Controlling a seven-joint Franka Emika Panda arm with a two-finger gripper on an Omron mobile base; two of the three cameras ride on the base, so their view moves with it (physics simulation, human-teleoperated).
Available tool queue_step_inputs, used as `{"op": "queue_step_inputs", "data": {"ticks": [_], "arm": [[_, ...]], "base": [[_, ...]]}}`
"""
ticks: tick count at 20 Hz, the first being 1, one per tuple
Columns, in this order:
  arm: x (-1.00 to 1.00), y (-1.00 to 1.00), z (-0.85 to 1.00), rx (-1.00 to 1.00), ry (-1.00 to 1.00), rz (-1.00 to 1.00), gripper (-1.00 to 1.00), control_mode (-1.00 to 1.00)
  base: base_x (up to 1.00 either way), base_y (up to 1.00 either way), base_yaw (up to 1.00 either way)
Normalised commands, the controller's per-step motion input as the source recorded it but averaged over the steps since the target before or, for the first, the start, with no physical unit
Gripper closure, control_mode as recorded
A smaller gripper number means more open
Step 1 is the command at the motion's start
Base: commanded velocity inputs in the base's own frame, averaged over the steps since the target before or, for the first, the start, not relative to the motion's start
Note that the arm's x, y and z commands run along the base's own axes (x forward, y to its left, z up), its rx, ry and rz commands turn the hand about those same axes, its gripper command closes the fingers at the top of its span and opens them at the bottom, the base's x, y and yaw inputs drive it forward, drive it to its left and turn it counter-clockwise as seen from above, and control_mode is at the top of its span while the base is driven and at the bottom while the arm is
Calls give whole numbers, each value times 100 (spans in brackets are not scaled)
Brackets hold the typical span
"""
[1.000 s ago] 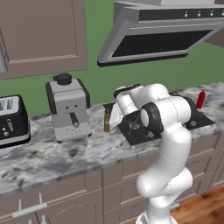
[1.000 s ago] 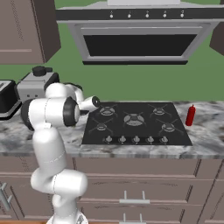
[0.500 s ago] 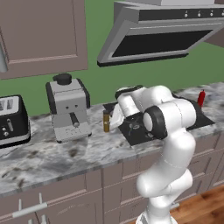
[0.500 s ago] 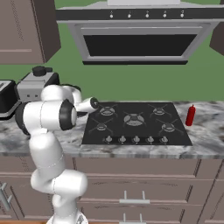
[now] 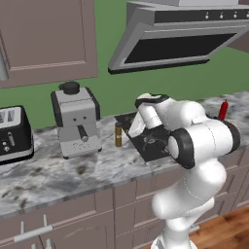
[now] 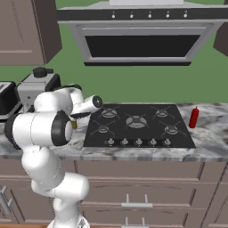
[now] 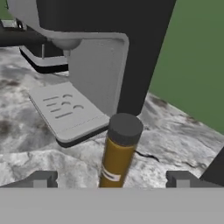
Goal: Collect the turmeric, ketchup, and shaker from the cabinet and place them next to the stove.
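The right base view shows the ketchup [image 6: 193, 117] standing right of the stove [image 6: 139, 126]. In the hand view, the turmeric [image 7: 119, 152] stands upright beside the coffee machine [image 7: 94, 65], between the wide-spread gripper [image 7: 110, 178] fingertips, untouched

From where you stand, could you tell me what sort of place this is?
A rendered home kitchen, by the look of it: a black gas stove set in a marble counter under a range hood, with a coffee machine and toaster alongside.

Turmeric [image 7: 117, 157]: glossy amber body, matt dark cap. Counter [image 5: 58, 170]: mottled grey stone.
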Motion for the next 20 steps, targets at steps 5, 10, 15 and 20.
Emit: {"op": "queue_step_inputs", "data": {"ticks": [5,10,15,20], "arm": [[-98,0,60,0,0,-12,-100,-100],[-100,0,59,1,1,-18,-100,-100],[-98,0,73,5,8,-24,-100,-100],[-86,0,72,6,18,-26,-100,-100]], "base": [[0,0,0],[0,0,0],[0,0,0],[0,0,0]]}}
